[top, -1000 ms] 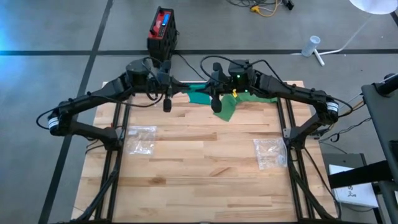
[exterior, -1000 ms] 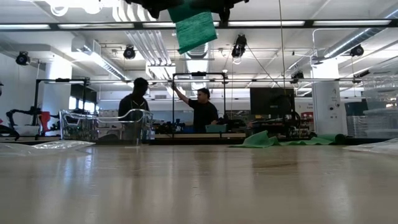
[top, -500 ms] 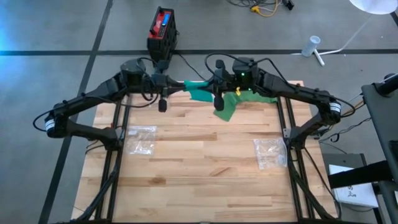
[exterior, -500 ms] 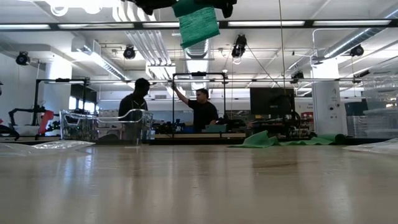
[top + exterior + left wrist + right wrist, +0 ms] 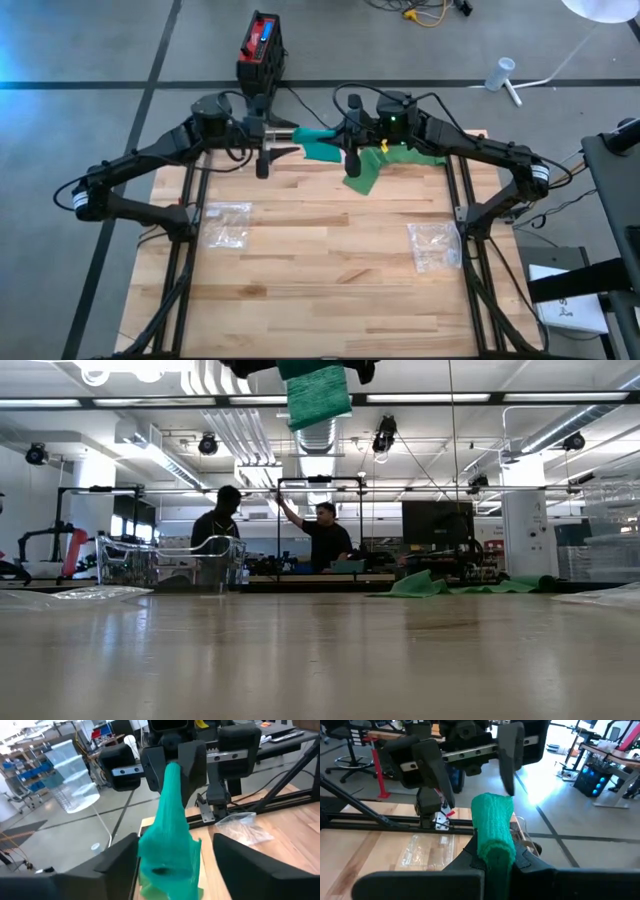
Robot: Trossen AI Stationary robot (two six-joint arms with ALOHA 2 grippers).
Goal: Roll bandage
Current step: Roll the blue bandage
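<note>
The left gripper (image 5: 470,767) is standing with its fingers spread wide, one on each side of the green bandage (image 5: 493,832) and touching neither side of it, as both wrist views show. A second ago those fingers were pressed onto the cloth; half a second ago they were only starting to part. So the left arm has just let go, which I judge to be a re-grip between turns of the roll rather than the end of the work.

The right gripper (image 5: 172,767) is pinching the rolled end of the bandage between its closed fingers and is carrying it alone. The cloth is being held up in the air above the far edge of the table (image 5: 320,290), between the two grippers. In the high view its free tail (image 5: 365,172) is hanging down from the right gripper toward the boards, and more green cloth is lying bunched at the far edge under the right arm.

Compared with a second ago, the left gripper (image 5: 263,160) is sitting slightly farther from the right one (image 5: 350,160), and the stretch of cloth that was joining them is now ending short of the left fingers. In the low view the hanging piece (image 5: 318,395) is sitting a little higher and more to the right. The two clear bags (image 5: 226,224) on the table are lying where they were.
</note>
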